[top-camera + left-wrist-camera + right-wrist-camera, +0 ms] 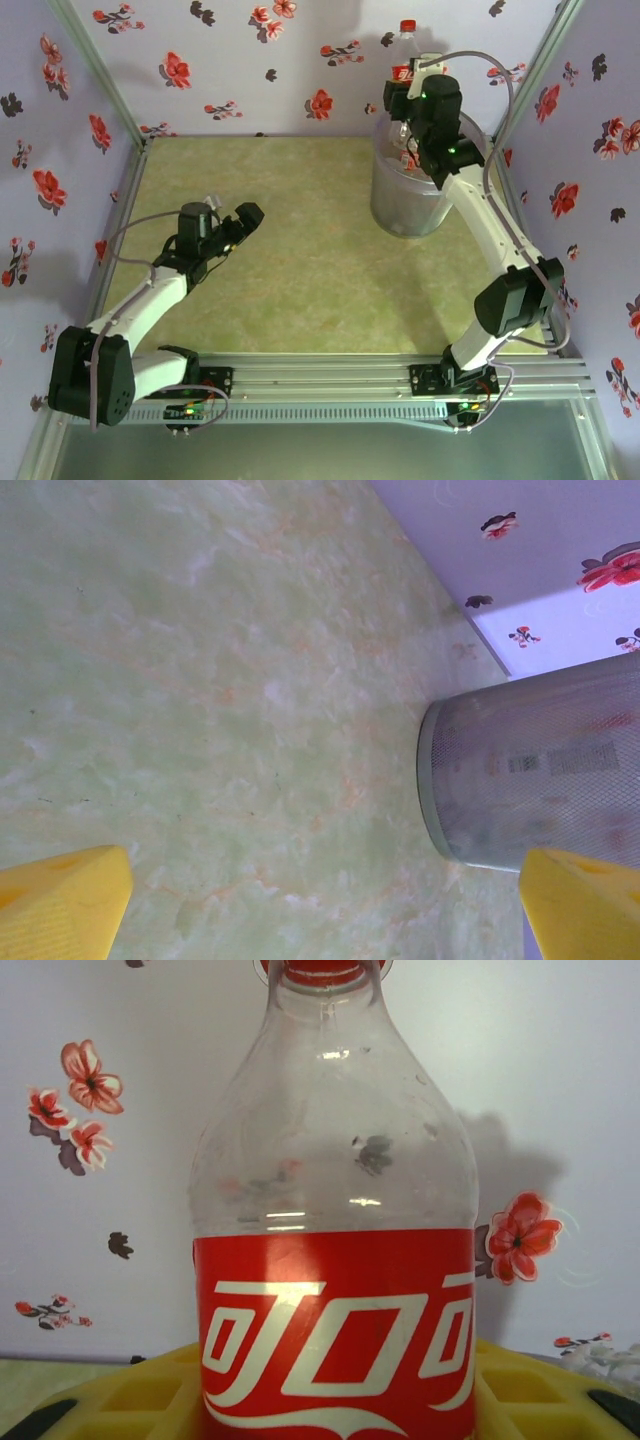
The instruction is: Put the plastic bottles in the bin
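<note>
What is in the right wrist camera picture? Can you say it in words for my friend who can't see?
A clear plastic bottle with a red label and red cap stands upright, very close, gripped between two yellow fingers at the bottom. Behind it is a pale wall with red flowers.

White Chinese Coca-Cola lettering, "可口", on red label [335, 1330] of bottle [330, 1140]
</note>
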Robot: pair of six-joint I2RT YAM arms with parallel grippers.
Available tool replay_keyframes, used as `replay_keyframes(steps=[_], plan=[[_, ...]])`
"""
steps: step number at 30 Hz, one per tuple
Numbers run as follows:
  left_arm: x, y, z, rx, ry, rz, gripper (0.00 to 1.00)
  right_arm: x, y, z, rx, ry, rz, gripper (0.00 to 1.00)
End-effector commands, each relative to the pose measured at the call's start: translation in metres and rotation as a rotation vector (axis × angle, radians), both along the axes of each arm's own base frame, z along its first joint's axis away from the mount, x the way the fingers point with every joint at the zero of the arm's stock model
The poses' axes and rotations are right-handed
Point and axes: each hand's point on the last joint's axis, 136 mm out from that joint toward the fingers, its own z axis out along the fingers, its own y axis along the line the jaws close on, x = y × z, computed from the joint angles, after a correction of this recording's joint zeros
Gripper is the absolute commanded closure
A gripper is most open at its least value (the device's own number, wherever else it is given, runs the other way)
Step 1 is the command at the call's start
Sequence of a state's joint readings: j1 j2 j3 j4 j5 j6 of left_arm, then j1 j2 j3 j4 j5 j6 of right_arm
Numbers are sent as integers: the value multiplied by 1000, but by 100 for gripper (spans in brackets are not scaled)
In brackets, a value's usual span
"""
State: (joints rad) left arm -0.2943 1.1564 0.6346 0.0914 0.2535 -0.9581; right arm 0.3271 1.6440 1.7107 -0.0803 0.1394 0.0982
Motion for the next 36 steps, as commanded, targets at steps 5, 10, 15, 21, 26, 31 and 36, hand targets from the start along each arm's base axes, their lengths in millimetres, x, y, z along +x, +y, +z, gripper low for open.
replay_keyframes(steps=[5, 10, 15, 21, 26, 31, 36], plan=[[-1, 6, 13, 13, -47, 8, 0, 17, 9, -6, 69, -71, 70, 56], [-1, 6, 12, 13, -45, 9, 0, 27, 8, -36, 57, -27, 76, 56], [-2, 7, 14, 15, -51, 8, 0, 31, 4, -62, 44, 19, 70, 56], [-3, 8, 13, 17, -50, 10, 0, 30, -4, -98, 31, 81, 66, 56], [-2, 8, 12, 15, -47, 12, 0, 26, -9, -127, 39, 131, 60, 55], [0, 7, 11, -1, -48, 19, 0, 23, -4, -148, 30, 172, 93, 52], [-2, 8, 10, 2, -46, 18, 0, 15, -2, -129, 19, 165, 118, 40]])
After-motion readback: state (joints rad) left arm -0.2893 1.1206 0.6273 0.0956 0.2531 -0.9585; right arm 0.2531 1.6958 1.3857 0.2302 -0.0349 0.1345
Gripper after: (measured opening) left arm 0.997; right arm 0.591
